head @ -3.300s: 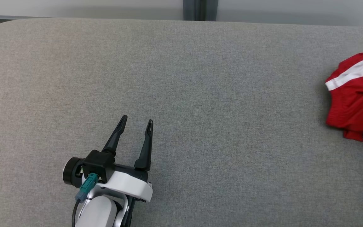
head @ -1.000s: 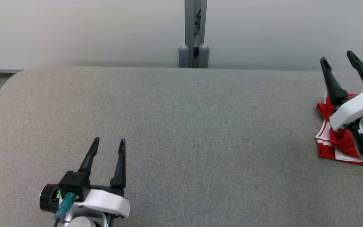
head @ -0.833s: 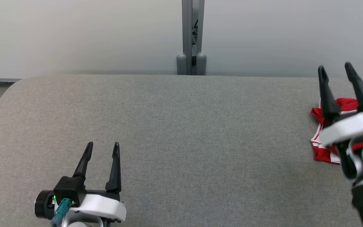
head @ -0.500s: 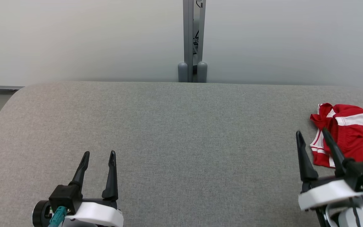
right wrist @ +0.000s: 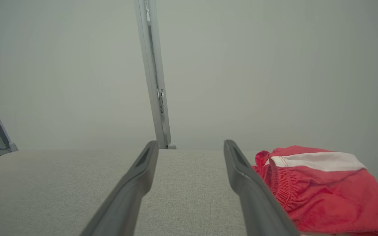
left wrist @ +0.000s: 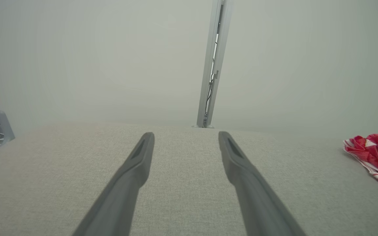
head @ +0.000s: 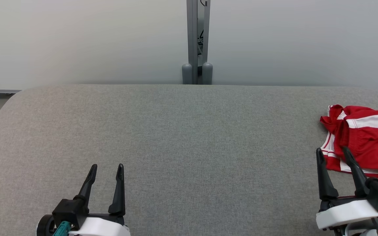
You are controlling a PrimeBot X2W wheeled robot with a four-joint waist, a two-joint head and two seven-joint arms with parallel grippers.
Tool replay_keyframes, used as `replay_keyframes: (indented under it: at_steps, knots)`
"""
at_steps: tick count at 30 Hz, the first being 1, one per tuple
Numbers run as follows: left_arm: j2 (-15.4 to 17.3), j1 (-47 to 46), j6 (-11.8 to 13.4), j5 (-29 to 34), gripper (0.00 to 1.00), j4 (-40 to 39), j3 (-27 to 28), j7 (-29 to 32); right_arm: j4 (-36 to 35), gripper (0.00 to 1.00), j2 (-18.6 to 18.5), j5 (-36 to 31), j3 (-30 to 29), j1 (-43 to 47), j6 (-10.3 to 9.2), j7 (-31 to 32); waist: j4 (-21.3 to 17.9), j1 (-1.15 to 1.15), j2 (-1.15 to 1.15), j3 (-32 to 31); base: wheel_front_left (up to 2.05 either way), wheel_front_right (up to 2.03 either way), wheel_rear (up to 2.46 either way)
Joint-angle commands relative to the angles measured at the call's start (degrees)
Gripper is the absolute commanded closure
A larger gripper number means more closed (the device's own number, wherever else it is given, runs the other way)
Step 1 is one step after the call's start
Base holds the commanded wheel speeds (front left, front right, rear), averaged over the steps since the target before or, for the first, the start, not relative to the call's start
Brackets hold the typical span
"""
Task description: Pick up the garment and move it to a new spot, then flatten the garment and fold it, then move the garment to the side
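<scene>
Right jaws — open and empty, like the left jaws — have pulled back off the red garment (head: 372,141) and hang in the air above the tabletop (head: 189,147).

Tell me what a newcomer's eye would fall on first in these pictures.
The red garment with white stripes stands out at once, lying bunched at the right end of the grey cloth-covered table. Next come the two open dark pincers at the near edge: the left pincer over bare cloth, the right pincer close beside the garment. A grey post rises behind the table's middle.
</scene>
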Motion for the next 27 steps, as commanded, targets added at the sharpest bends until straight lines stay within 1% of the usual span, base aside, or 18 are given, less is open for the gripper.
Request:
replay_keyframes:
  at_steps: [1, 12, 16, 27]
  knots:
    - [0.25, 0.43, -0.10, 0.45, 0.00, -0.39, -0.04, 0.04, 0.04, 0.00, -0.25, 0.54, -0.33, 0.39, 0.01, -0.20, 0.04, 0.00, 0.00, 0.06, 0.00, 0.00, 0.00]
    - [0.24, 0.00, -0.34, 0.48, 0.00, -0.47, 0.29, 0.04, 0.13, 0.00, -0.25, 0.97, 0.27, -0.51, 0.01, -0.20, 0.03, 0.00, 0.00, 0.33, 0.00, 0.00, 0.00]
    - [0.24, -0.07, -1.16, -0.75, 0.00, -0.02, 0.32, 0.04, -0.02, 0.00, -0.25, 0.28, 0.85, -0.79, 0.01, -0.20, 0.01, 0.00, 0.00, 0.42, 0.00, 0.00, 0.00]
    - [0.24, 0.30, -1.41, -2.51, 0.00, 0.03, 0.58, 0.04, -0.07, 0.00, -0.25, -0.41, 1.02, -0.31, 0.01, -0.20, 0.06, 0.00, 0.00, 0.47, 0.00, 0.00, 0.00]
